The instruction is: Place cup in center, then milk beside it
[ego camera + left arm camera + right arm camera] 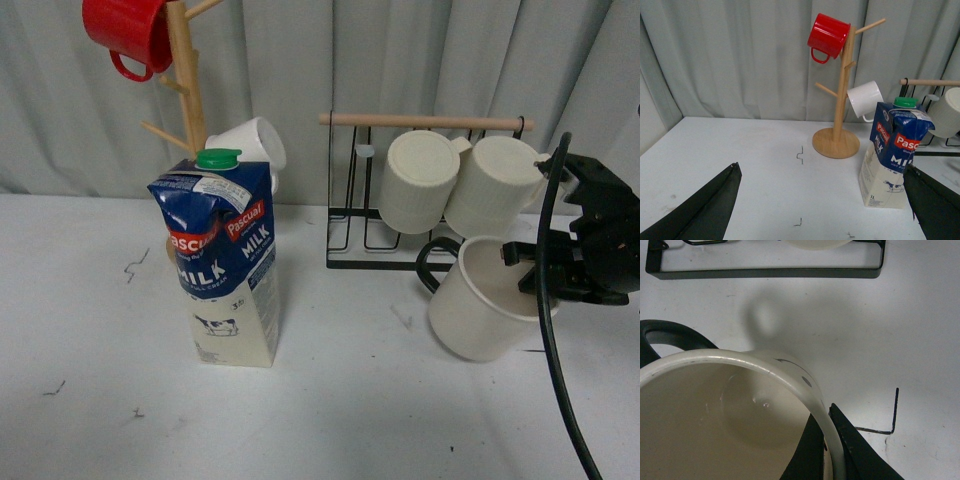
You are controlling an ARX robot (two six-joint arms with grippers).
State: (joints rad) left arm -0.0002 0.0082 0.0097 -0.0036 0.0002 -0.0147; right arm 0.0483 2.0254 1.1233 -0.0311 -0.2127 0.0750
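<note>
Our right pincer (527,272) is clamped on the rim of the wide cream enamel-style cup (478,312) with the black loop handle. One finger is inside the wall and one outside, a pinch that leaves the cup tilted. The cup is at the right of the white table (350,420), just in front of the black wire rack (380,264), so we judge it must go left to reach the centre. The tall blue-and-cream gable-top milk carton (225,270) stands upright at the left. Our left pincer (820,172) hangs spread wide and empty near the carton, probably waiting its turn.

Right pincer (528,272) clamped; left pincer (821,169) splayed
</note>
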